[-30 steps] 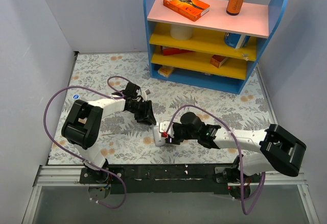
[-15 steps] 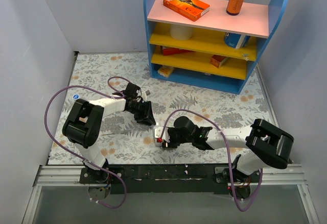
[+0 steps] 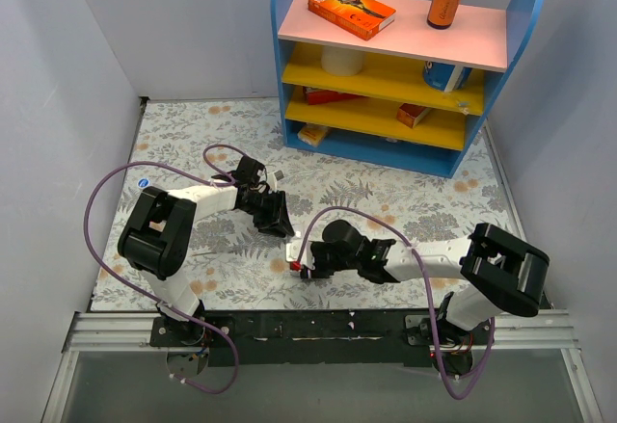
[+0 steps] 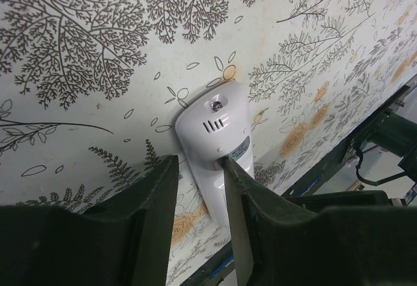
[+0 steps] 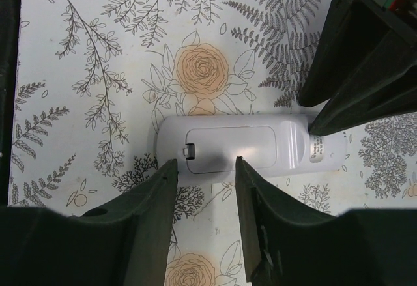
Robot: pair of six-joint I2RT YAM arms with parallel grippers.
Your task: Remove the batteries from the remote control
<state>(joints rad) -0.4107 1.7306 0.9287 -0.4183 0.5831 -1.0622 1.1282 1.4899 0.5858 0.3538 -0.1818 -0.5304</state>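
Item, nearest me: right tool (image 5: 205, 169), jaws part-open and empty, poised just beside the latch end of the remote control (image 5: 296, 148). Item: the remote control itself, lying back upward on the flower-printed table (image 5: 78, 38), between my two tools and near the front edge. Its battery cover (image 5: 228, 144) is in place, with a small latch (image 5: 189, 150) at the end away from the left tool. Batteries: not visible; I judge them to sit under that cover. Handling, as I judge it: light, rigid, smooth plastic, apt to skate on the table when pushed. It is best held across its narrow sides at the far end, leaving the cover free for a fingertip at the latch. The thin cover may snap if pried hard. Item: left tool (image 4: 200, 162), jaws narrow, one finger on top of the remote's far end, the other beside its edge; whether it truly clamps I cannot tell. Item, farthest: blue shelf (image 3: 525, 9), stocked with sundry goods.
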